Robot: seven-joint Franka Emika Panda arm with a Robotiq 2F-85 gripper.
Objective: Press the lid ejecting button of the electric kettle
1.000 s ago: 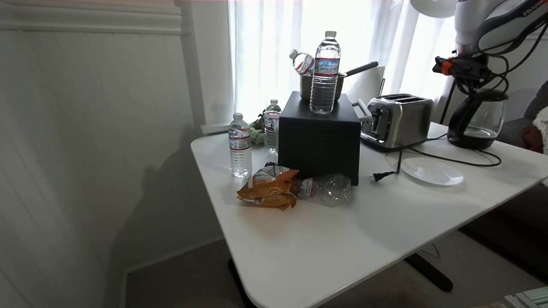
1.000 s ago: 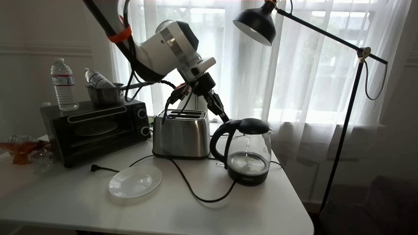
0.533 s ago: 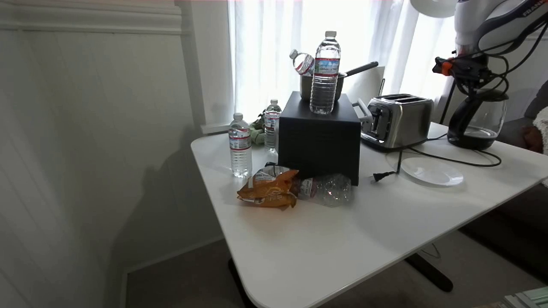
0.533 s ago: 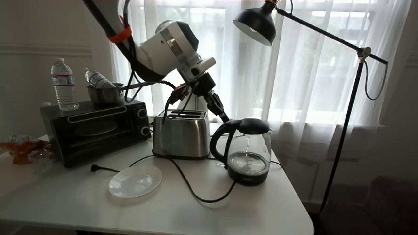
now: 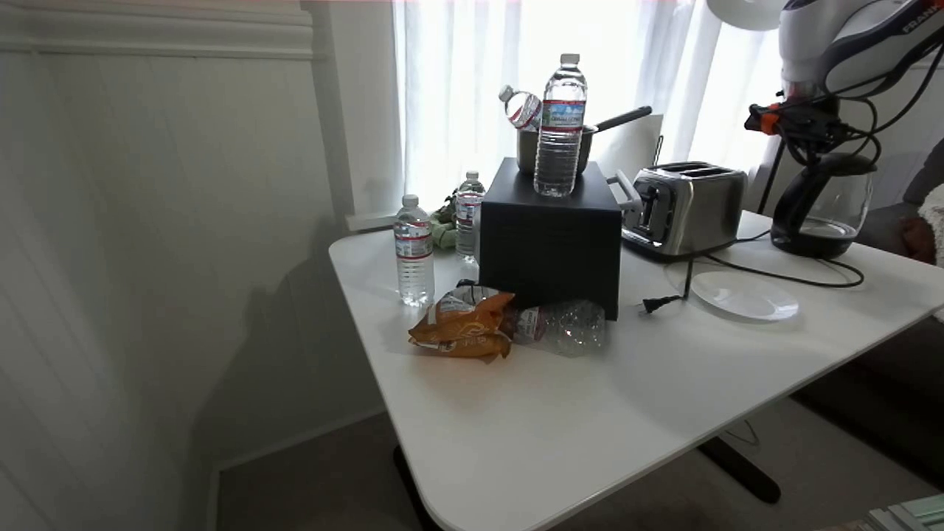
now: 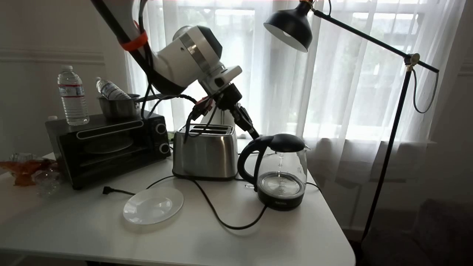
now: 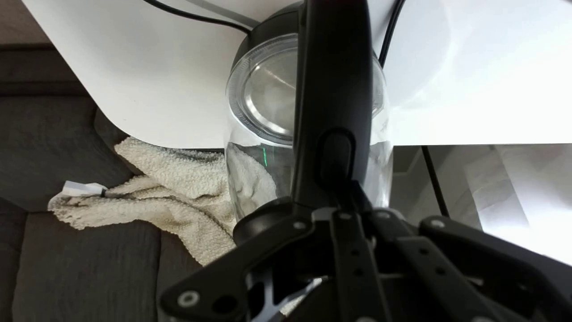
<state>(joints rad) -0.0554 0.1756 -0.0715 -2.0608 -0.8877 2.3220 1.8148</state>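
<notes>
The electric kettle stands upright on the table in both exterior views (image 5: 811,236) (image 6: 282,173), with clear glass, a curved black handle and a black base. Its round black lid (image 6: 286,143) is down. In the wrist view, the kettle's glass body (image 7: 268,94) and black handle (image 7: 333,80) lie below me, with an oval button (image 7: 336,154) on the handle's top. My gripper (image 6: 255,135) is shut and slants down to the handle's top, beside the lid. In the wrist view, its fingertips (image 7: 351,192) are together at the button's near end; whether they press it I cannot tell.
A silver toaster (image 6: 207,157) stands beside the kettle, under my wrist. A black toaster oven (image 6: 111,147) carries a pot (image 6: 120,108) and bottles. A white plate (image 6: 153,205) and a black cord (image 6: 221,221) lie in front. A floor lamp (image 6: 391,140) stands behind.
My arm and wrist have shifted very slightly left in both exterior views. The fingertips stay at the handle's top. The kettle and its lid have not moved.
</notes>
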